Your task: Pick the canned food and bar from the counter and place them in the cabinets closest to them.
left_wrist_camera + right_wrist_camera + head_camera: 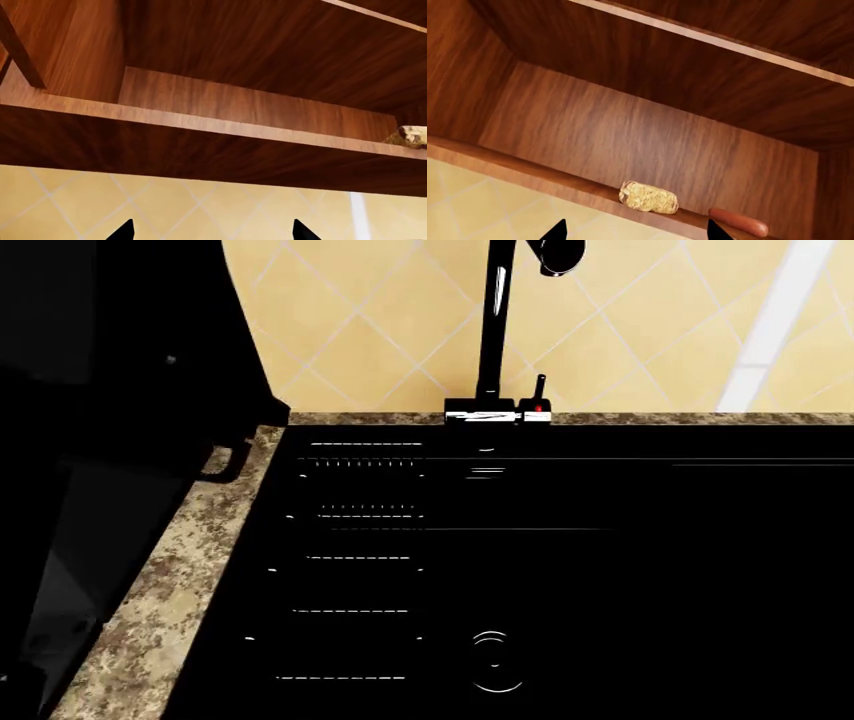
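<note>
Both claws hold nothing: right gripper (635, 231) and left gripper (212, 231) show fingertips spread apart. Beyond, the bar (648, 197) lies on the cabinet shelf (507, 165) edge. It looks light, stiff, crumbly; best pinched across its middle.

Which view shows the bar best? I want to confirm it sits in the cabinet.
The right wrist view: the bar lies in the open on the cabinet shelf edge, beside a reddish object. The left wrist view catches only one end at the frame's border. The head view shows none of it.
</note>
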`<state>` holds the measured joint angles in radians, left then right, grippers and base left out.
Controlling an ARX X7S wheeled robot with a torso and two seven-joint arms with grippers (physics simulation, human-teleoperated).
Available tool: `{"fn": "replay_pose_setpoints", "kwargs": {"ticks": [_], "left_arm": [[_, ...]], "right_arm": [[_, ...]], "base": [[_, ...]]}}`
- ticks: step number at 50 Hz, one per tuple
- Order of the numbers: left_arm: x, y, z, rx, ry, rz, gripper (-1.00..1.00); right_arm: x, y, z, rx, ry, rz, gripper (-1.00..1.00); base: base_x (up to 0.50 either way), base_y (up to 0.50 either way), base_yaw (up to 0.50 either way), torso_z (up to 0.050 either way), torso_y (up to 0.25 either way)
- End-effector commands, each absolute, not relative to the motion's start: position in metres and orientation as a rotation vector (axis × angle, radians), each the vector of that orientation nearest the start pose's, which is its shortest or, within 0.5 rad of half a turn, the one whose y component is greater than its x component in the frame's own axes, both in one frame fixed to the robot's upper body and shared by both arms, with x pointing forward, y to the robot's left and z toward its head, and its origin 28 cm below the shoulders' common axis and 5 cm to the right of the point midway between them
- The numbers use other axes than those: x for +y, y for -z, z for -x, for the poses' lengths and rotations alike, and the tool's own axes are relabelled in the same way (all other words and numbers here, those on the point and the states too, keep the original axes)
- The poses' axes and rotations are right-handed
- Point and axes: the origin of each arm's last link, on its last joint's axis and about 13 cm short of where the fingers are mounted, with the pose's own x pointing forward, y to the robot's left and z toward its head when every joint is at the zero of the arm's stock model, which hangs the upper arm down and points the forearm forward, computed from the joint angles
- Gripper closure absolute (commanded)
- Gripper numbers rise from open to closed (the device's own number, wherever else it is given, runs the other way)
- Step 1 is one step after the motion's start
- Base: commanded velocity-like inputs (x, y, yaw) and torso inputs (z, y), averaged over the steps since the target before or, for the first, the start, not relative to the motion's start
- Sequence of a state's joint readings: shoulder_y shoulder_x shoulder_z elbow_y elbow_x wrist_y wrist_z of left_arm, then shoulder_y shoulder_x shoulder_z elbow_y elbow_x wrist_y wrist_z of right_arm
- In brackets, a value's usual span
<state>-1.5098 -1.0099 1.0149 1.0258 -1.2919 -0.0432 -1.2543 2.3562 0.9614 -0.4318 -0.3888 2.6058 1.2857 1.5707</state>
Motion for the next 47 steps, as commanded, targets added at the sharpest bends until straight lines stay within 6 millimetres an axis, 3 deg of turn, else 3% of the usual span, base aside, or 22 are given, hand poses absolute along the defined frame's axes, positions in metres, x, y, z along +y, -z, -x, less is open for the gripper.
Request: {"fn": "replay_pose_setpoints", "kwargs": {"ticks": [1, 16, 47], "left_arm": [[0.201, -0.311, -0.128, -0.731, 0.242, 0.16, -1.0], [0.21, -0.308, -0.117, -0.771, 0.216, 0.179, -1.0], [0.216, -0.314, -0.116, -0.81, 0.205, 0.193, -1.0]], "right_arm": [[-0.174, -0.424, -0.02, -0.652, 0.005, 0.312, -1.0], [-0.187, -0.403, 0.005, -0.717, 0.02, 0.29, -1.0], [-0.187, -0.403, 0.005, -0.717, 0.02, 0.29, -1.0]], "base": [[0.0, 0.0, 0.0, 0.0, 0.0], [0.0, 0.0, 0.0, 0.0, 0.0], [0.0, 0.0, 0.0, 0.0, 0.0]]}}
